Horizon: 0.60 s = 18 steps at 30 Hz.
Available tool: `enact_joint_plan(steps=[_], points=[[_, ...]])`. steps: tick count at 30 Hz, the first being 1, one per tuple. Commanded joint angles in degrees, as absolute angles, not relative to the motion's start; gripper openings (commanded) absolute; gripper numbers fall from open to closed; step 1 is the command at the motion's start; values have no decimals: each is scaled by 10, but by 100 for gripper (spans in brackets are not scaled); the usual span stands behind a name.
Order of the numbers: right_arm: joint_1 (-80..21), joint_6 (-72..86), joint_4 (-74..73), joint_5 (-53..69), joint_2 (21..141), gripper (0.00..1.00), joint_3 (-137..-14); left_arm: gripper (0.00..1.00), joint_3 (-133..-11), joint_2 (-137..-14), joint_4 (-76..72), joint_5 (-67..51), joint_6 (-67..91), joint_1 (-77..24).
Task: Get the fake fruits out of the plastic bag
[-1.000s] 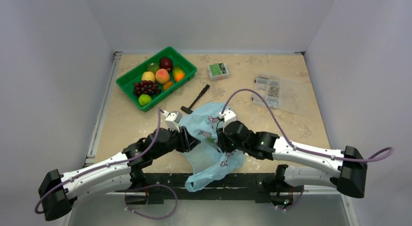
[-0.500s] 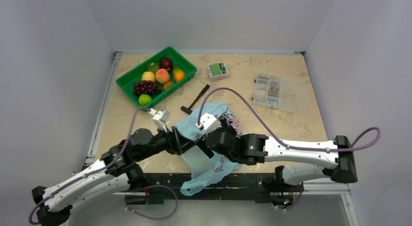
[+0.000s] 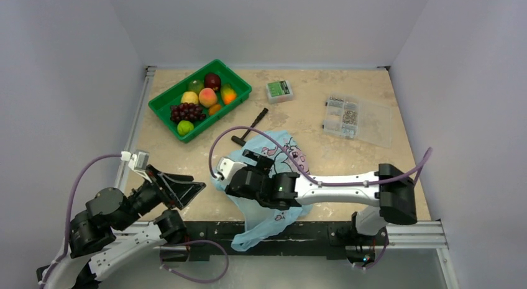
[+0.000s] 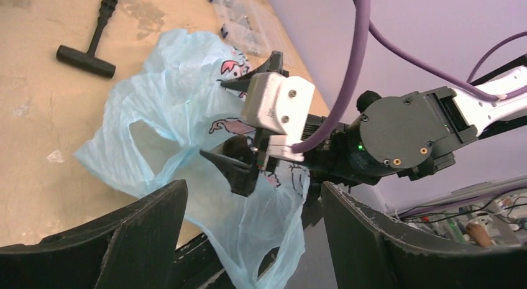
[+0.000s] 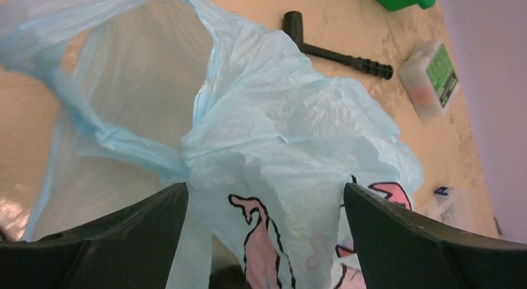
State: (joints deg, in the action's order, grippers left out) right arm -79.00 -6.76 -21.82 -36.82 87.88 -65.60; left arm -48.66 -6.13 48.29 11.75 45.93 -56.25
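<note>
Light-blue film, thin and limp, makes up the plastic bag (image 3: 292, 153). From the top camera it lies crumpled on the counter (image 3: 311, 118), its lower end drooping over the near edge. Most of the fake fruits (image 3: 202, 97) sit well beyond the bag to its left, inside a green tray (image 3: 166, 123): a grape bunch (image 3: 186, 112), a peach (image 3: 207, 96), a lemon (image 3: 189, 97) and others. A dark round object still shows in the bag, so I judge it not yet emptied. The right gripper (image 3: 237, 172) hovers over the bag's left part with its jaws spread. The left gripper (image 3: 189, 188) is off to the bag's left, apart from it, jaws also spread and holding nothing. A T-handled tool (image 3: 250, 128) lies just beyond the bag.

From the left wrist camera, that arm's own jaws stand wide with nothing between them. Ahead, the right gripper's jaws straddle a ridge of the bag's film without pinching it.

From the right wrist camera, the jaws frame the view at either side, and the film between and below them hangs loose, unclamped. The bag's mouth gapes, the tan counter shows through the film, and a dark round fruit is partly visible inside.

The bag itself should weigh almost nothing, skid on the counter and collapse under any push. A loop handle or a bunched fold of the rim looks the surest hold, since flat film would likely slip out. The fruits look hard, glossy and light, apt to roll. The round ones want gripping across the widest part, the grapes across the cluster.
</note>
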Motion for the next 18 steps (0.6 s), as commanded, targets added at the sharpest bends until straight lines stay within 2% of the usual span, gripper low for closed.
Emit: enact_joint_plan(steps=[1,3,5,9,13,15,18], points=[[-780,-175,-37,-507,894,94,-608,79,-479,-60,523,108,456,-560],[-772,-193,17,-497,879,90,-578,79,-468,-52,513,99,460,-560],[-754,-190,33,-469,868,80,-565,79,-460,-44,505,96,466,-560],[-733,-178,5,-443,873,47,-574,79,-455,-42,501,93,467,-560],[-725,-169,1,-378,863,20,-581,79,-450,-52,494,84,467,-560],[-724,-160,-6,-343,855,0,-587,79,-447,-57,494,85,470,-560],[-704,-139,-14,-225,823,0,-594,79,-436,-48,487,90,479,-560]])
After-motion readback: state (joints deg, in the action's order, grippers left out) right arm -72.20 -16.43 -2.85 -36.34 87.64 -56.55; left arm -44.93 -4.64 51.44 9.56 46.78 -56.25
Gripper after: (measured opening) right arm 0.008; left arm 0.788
